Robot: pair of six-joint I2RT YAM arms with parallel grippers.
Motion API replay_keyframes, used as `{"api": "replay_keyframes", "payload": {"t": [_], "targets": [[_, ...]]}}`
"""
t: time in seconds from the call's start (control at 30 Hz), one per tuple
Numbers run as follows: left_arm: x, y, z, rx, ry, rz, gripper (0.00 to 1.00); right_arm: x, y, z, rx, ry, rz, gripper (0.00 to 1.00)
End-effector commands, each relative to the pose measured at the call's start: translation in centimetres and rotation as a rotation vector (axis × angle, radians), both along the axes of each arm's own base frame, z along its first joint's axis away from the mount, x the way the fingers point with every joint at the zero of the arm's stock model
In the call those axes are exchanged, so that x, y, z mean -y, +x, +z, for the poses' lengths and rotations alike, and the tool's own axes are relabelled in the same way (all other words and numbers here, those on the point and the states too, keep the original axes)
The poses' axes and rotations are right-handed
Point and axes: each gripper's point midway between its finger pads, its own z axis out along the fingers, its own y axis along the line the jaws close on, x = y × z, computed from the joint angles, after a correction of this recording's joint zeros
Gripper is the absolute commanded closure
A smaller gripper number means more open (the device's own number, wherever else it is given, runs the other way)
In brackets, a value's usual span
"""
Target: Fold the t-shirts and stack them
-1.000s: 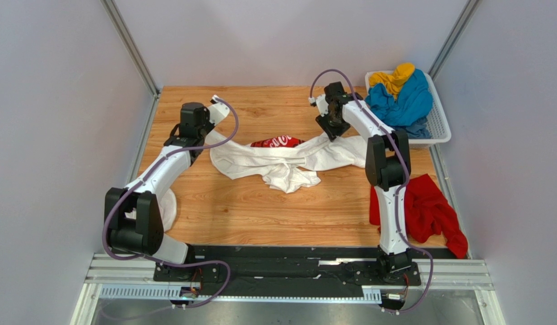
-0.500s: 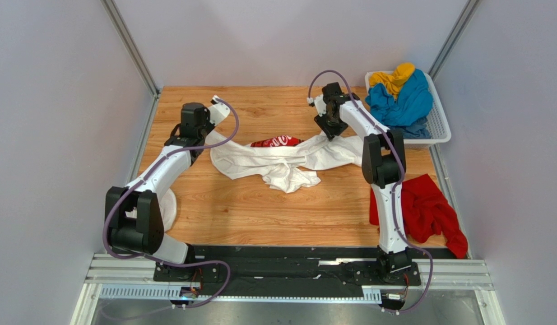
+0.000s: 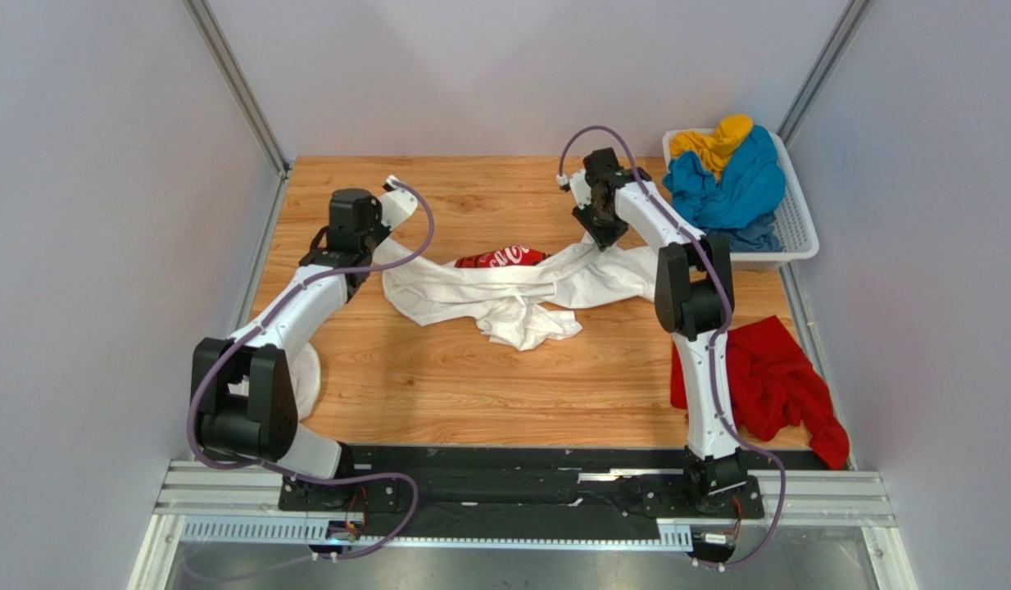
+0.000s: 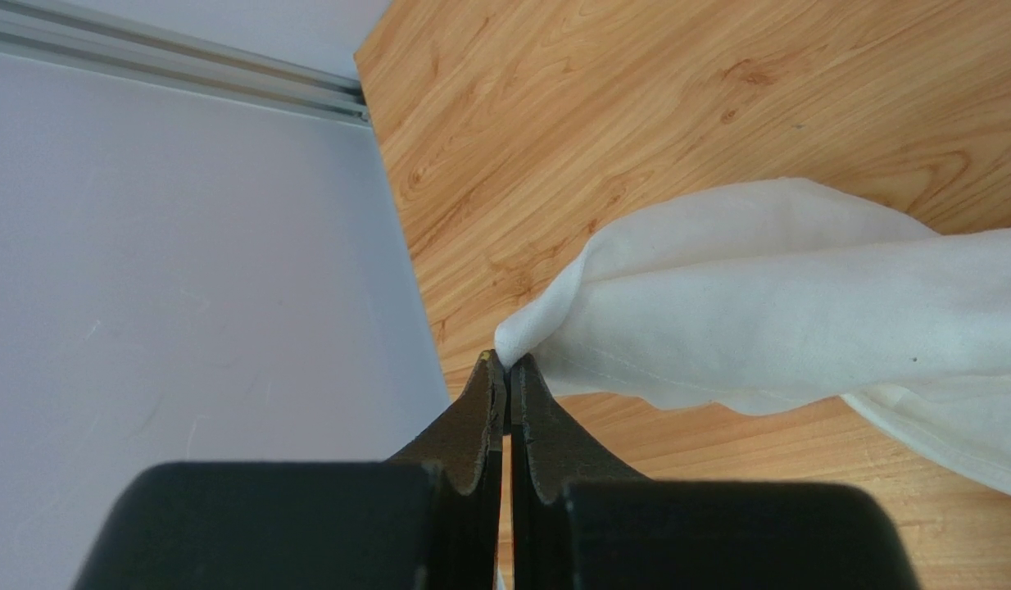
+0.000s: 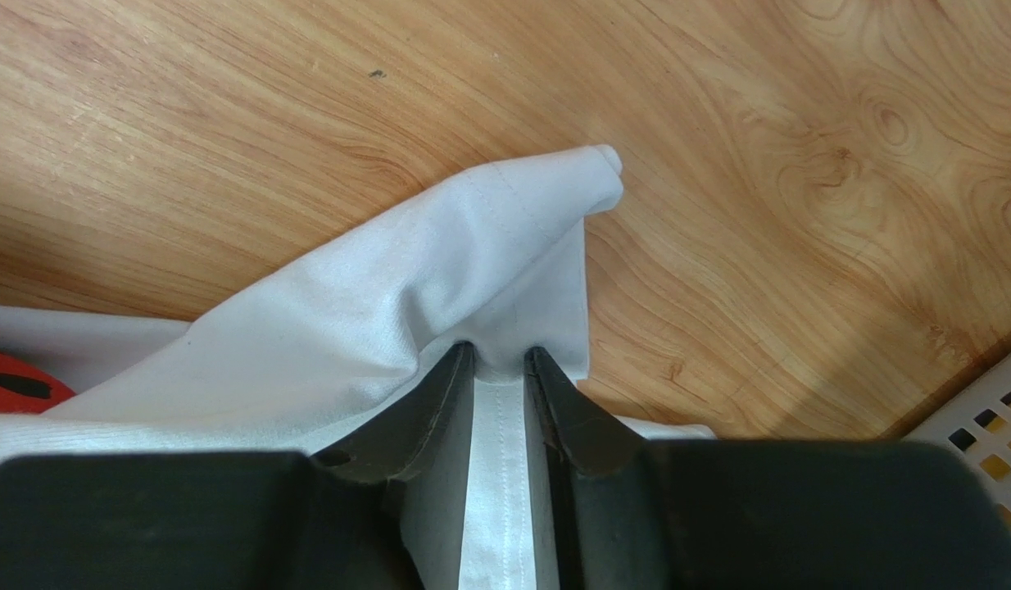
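Observation:
The large white t-shirt (image 3: 511,295) lies crumpled across the middle of the table, with a bit of its red print (image 3: 498,257) showing. My left gripper (image 3: 378,242) is at its left end. In the left wrist view the left gripper (image 4: 508,365) is shut on a corner of the white cloth (image 4: 781,295), which is lifted slightly. My right gripper (image 3: 605,237) is at the shirt's right end. There the right gripper (image 5: 501,359) is closing on a puckered fold of the white hem (image 5: 387,307), the seam running between its fingers. A red t-shirt (image 3: 781,381) lies bunched at the right edge.
A white lattice basket (image 3: 800,234) stands at the back right, holding a blue t-shirt (image 3: 732,184) and a yellow t-shirt (image 3: 714,138); its corner (image 5: 991,418) shows in the right wrist view. A white cloth (image 3: 305,379) lies by the left arm. Grey walls close in both sides.
The right gripper has shifted a little left and toward the back, and its jaws have narrowed onto the white hem. The left arm has stayed put.

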Motion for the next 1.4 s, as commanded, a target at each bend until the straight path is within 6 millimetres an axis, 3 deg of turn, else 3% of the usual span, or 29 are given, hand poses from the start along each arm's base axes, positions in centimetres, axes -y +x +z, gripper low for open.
{"api": "replay_keyframes", "payload": {"t": [0.0, 0.2, 0.4, 0.47, 0.6, 0.87, 1.03, 1.07, 1.23, 1.3, 1.37], "targets": [[-0.2, 0.5, 0.7, 0.037, 0.0, 0.001, 1.0, 0.3, 1.6, 0.3, 0.05, -0.008, -0.008, 0.78], [-0.2, 0.3, 0.4, 0.031, -0.001, 0.004, 1.0, 0.4, 1.5, -0.2, 0.042, -0.013, -0.009, 0.87], [-0.1, 0.2, 0.2, 0.03, -0.016, 0.005, 1.0, 0.7, 1.3, 0.5, 0.052, -0.018, -0.016, 1.0], [-0.1, 0.1, 0.2, 0.029, -0.026, 0.008, 1.0, 0.8, 1.2, 1.0, 0.061, -0.019, -0.019, 1.0], [0.2, -0.4, 0.5, 0.031, -0.053, 0.006, 1.0, 1.1, 1.2, 3.1, 0.104, -0.024, -0.04, 1.0], [0.7, -1.5, 0.7, 0.019, -0.105, 0.0, 1.0, 1.5, 0.7, 10.7, 0.224, 0.007, -0.073, 1.0], [1.0, -2.2, 0.6, 0.008, -0.135, -0.006, 1.0, 2.0, 0.0, 13.8, 0.267, 0.003, -0.087, 1.0], [1.2, -2.3, 1.0, 0.017, -0.147, -0.007, 1.0, 2.2, -0.3, 15.0, 0.29, 0.009, -0.09, 1.0], [1.7, -3.1, 3.0, 0.049, -0.197, -0.024, 1.0, 2.6, -2.5, 17.4, 0.314, 0.035, -0.111, 1.0], [2.5, -3.7, 4.4, 0.073, -0.251, -0.051, 1.0, 2.4, -3.8, 19.7, 0.353, 0.076, -0.115, 1.0], [3.7, -4.6, 6.6, 0.095, -0.321, -0.096, 1.0, 2.2, -5.1, 20.6, 0.358, 0.114, -0.126, 1.0]]}}
